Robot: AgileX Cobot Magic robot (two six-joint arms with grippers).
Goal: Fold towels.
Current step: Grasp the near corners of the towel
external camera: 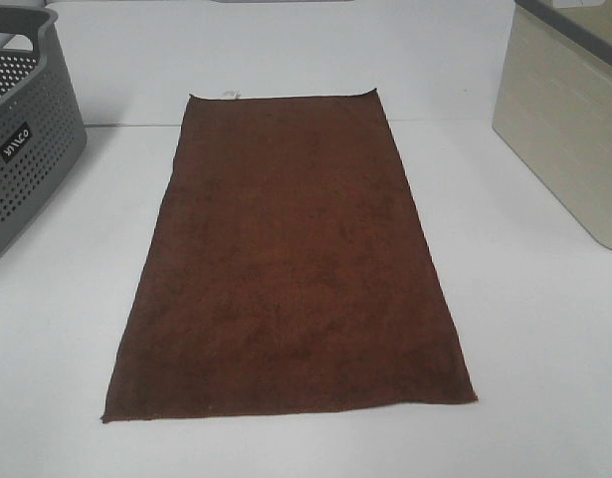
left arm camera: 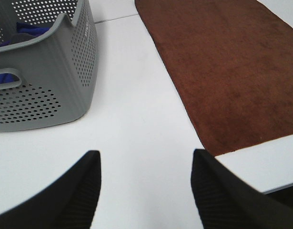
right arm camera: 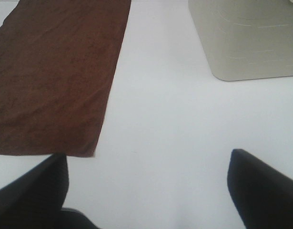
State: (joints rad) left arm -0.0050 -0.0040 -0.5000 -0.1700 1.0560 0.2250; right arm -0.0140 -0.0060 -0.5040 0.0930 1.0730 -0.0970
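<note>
The white table (external camera: 544,349) bears everything. The towel (external camera: 291,259) lies flat and unfolded at its middle, its long axis running from the near edge straight to the far side, between the two containers. A grey perforated basket (external camera: 27,149) stands to the left and a beige bin (external camera: 569,129) to the right, both apart from the cloth. The left gripper (left arm camera: 146,183) hangs over bare table beside the near left corner, jaws part open and empty; the right gripper (right arm camera: 148,183) does likewise, but with jaws spread wide, by the near right corner. A small white tag (external camera: 227,96) sits on the far short edge, toward its left corner.
</note>
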